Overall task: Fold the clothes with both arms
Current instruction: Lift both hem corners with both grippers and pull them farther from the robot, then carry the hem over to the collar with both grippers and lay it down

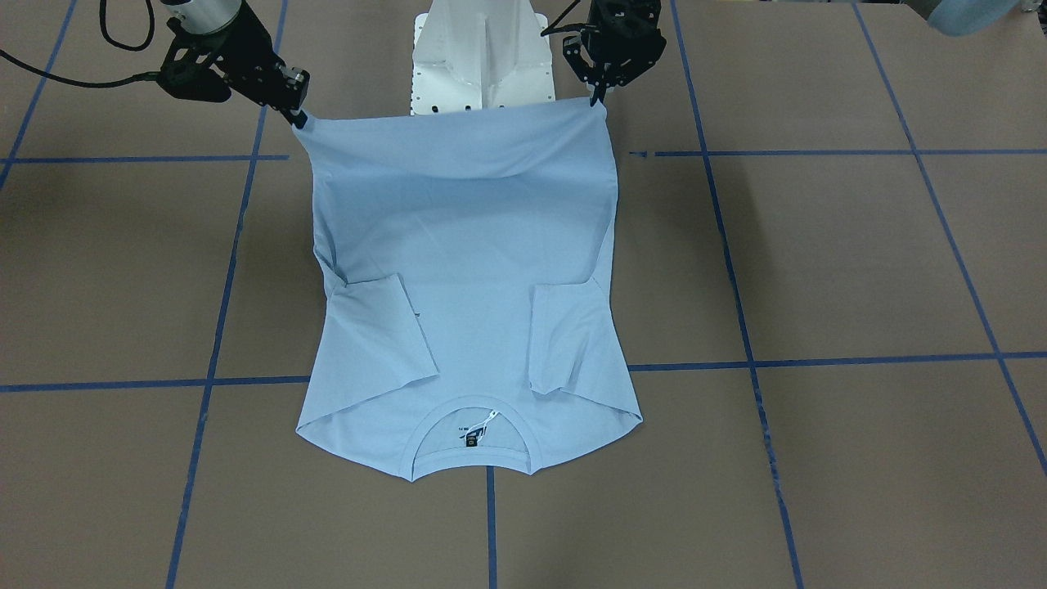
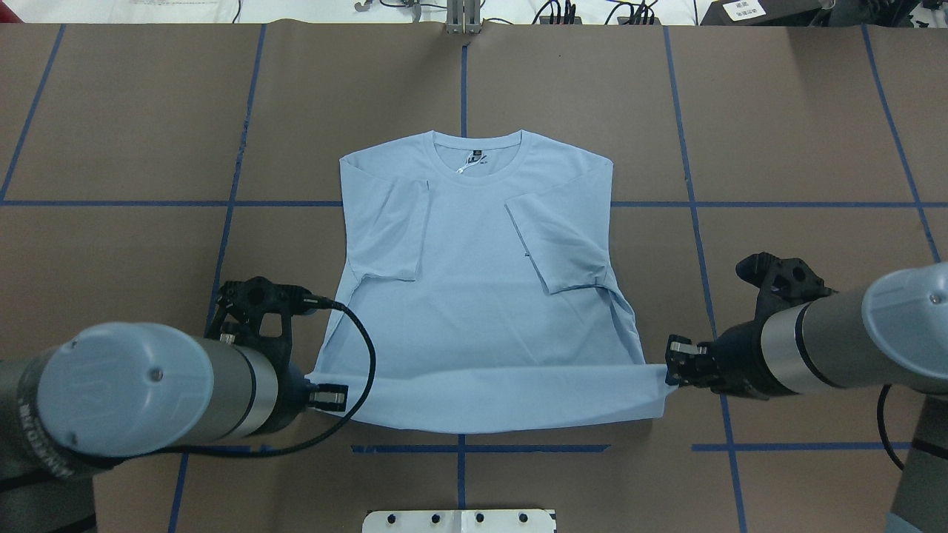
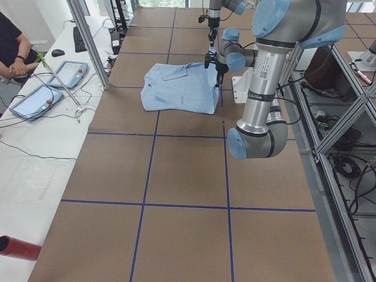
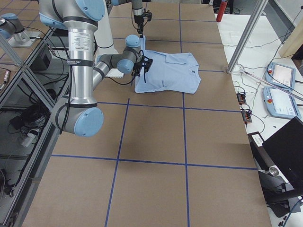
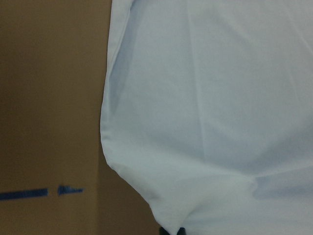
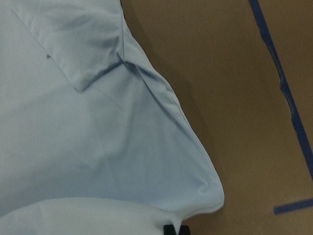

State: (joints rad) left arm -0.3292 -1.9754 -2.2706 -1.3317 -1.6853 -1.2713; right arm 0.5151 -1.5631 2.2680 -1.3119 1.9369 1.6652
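Left end effector (image 2: pixel 329 397) and right end effector (image 2: pixel 672 360) each clenched on a lifted T-shirt (image 2: pixel 474 296) hem corner.

T-shirt (image 2: pixel 474 296): pale blue, lying on the worktop (image 2: pixel 778 148), collar (image 2: pixel 478 152) pointing away from the robot | sleeves: both lying folded inward over the chest | hem: rising off the worktop, stretching taut between left end effector (image 2: pixel 333 397) and right end effector (image 2: pixel 672 360), each pinching one corner

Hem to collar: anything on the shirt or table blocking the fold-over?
Nothing visible. Left gripper and right gripper hold the T-shirt's hem corners; both sleeves are folded inward, and its surface up to the collar is bare.
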